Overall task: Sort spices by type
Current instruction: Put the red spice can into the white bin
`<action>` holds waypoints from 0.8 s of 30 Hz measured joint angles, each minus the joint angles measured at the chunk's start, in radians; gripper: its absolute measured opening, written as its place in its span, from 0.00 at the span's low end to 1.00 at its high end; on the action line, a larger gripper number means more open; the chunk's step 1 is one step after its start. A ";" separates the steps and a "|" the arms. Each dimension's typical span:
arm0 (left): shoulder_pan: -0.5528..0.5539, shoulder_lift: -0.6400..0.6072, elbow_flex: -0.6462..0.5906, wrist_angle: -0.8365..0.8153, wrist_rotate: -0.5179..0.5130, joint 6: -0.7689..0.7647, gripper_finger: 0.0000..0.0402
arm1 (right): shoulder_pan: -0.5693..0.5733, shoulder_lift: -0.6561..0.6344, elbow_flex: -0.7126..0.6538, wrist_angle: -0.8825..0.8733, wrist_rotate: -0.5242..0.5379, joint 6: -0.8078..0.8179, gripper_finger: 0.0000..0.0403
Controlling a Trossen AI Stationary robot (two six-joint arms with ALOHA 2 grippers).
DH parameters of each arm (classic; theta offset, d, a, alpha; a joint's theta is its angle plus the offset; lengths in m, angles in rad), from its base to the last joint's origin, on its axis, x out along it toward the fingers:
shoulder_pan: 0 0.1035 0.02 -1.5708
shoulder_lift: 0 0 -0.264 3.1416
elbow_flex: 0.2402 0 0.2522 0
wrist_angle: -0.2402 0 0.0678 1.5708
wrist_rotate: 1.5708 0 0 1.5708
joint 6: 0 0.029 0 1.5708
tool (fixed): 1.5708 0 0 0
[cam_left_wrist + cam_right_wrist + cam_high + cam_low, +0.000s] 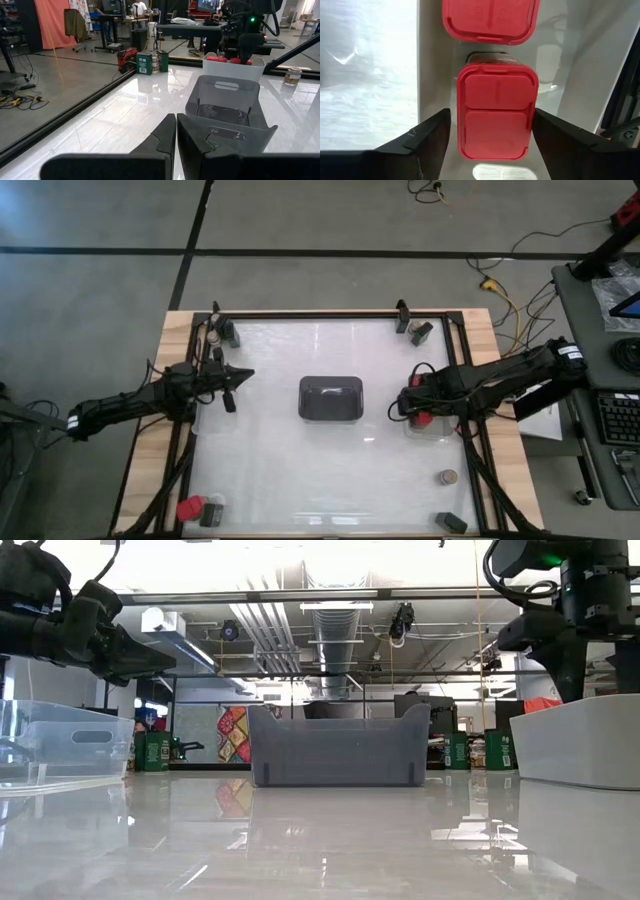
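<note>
My right gripper (415, 408) points down into a white bin (432, 428) at the table's right. It is open, its fingers on either side of a red spice block (495, 117) standing on the bin's floor. A second red block (490, 17) stands just beyond it. My left gripper (232, 380) is shut and empty, held level above the table's left side, its fingers (167, 132) pointing at the dark tray (330, 398). Loose spices stand at the table's corners: a tan-topped jar (448, 477), dark blocks (450, 522) (421, 332) and a red block (188, 508). My right gripper's fingers stand beside the two long sides of the red block (465, 120), coming from above. A narrow gap shows at one finger (437, 130); whether the other finger (545, 130) touches the block I cannot tell. The block stands upright on the bin's floor.
The dark tray (340, 745) stands mid-table between the arms. A clear tray (60, 740) sits below my left arm. A dark block (230, 333) and a jar (213, 336) stand at the far left corner. A black frame (185, 470) runs around the glossy tabletop.
</note>
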 joint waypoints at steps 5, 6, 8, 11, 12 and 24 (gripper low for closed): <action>0.000 0.000 0.000 0.000 0.000 0.000 0.00 | 0.000 0.000 0.000 0.008 0.027 -0.006 0.62; 0.000 0.000 0.000 0.000 0.000 0.000 0.00 | 0.000 0.000 0.000 0.011 0.027 -0.006 0.62; 0.000 0.000 0.000 0.000 0.000 0.000 0.00 | 0.000 0.000 0.000 0.012 0.027 -0.007 0.62; 0.000 0.000 0.000 0.000 0.000 0.000 0.00 | 0.000 0.000 0.009 0.012 0.027 -0.010 0.62; 0.000 0.000 0.000 0.000 0.000 0.000 0.00 | 0.000 0.000 0.013 0.012 0.028 -0.017 0.63; 0.000 0.000 0.000 0.000 0.000 0.000 0.00 | 0.000 -0.001 0.031 0.000 0.042 -0.023 0.70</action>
